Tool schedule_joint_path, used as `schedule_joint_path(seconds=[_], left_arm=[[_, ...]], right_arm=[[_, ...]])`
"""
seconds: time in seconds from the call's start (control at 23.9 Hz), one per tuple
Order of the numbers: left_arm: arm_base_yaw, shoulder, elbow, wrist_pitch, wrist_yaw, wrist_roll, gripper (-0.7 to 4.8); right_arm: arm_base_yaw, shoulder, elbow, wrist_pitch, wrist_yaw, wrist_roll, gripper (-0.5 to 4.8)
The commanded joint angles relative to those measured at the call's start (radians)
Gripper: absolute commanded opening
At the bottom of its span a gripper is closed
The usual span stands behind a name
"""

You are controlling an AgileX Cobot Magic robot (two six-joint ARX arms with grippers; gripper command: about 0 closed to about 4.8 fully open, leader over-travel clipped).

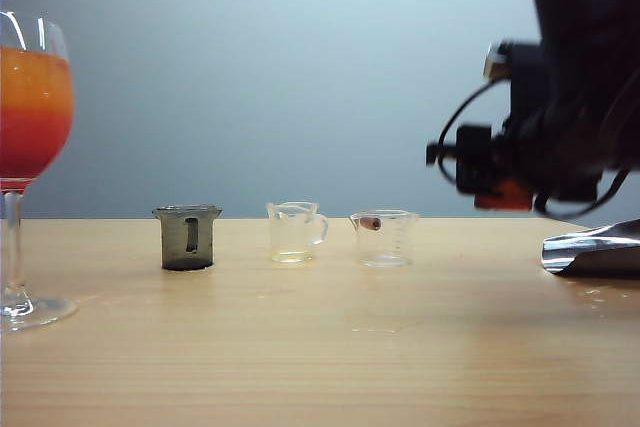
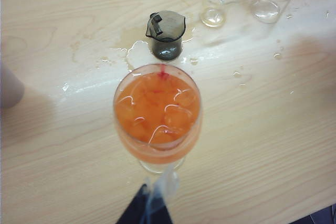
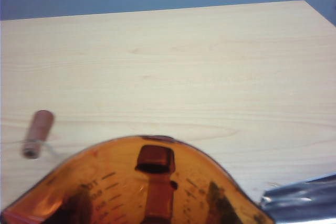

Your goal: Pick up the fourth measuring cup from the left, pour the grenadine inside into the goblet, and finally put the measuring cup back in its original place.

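**Exterior view: red cup up in the right tool, goblet layered orange over red**

Exterior view has the goblet (image 1: 32, 137) at the far left of the bench (image 1: 320, 347), filled with orange liquid on top and a red band of grenadine (image 1: 28, 152) below it. Along the bench stand three cups in a row: a smoky grey cup (image 1: 187, 237), then a clear cup (image 1: 295, 232) with a yellowish trace at the bottom, then a second clear cup (image 1: 384, 237). Over on the right, the right arm hangs above the bench as a dark bulk, with a metal scoop lying under it.

From the right wrist camera, the fourth measuring cup (image 3: 142, 187) fills the near edge of the picture, translucent red-orange, graduations and handle showing; the right tool (image 3: 144, 216) is clamped on it, off the bench.

Left wrist camera looks straight down into the goblet, puddles spread around the grey cup. The left tool (image 2: 148, 211) shows only as a dark tip near the goblet's foot; its jaws are shut.
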Motion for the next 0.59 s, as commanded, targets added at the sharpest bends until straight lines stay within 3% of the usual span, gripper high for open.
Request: schedule_joint_path(seconds=[0.04,0.25,0.59], left_arm=[[0.002,-0.003,0.003,0.005,0.003,0.0,-0.04],[0.002,-0.003,0.003,0.006,0.002,0.0,-0.04],[0.002,-0.003,0.003,0.005,-0.001,0.0,-0.04]], right_arm=[[-0.014,0.14,0.086,0.104,-0.028,-0.005,1.69],[-0.015,0.263,0.187,0.103,-0.034,-0.047,1.69],[-0.026,0.325,0.204,0.087,-0.008,-0.054,1.69]])
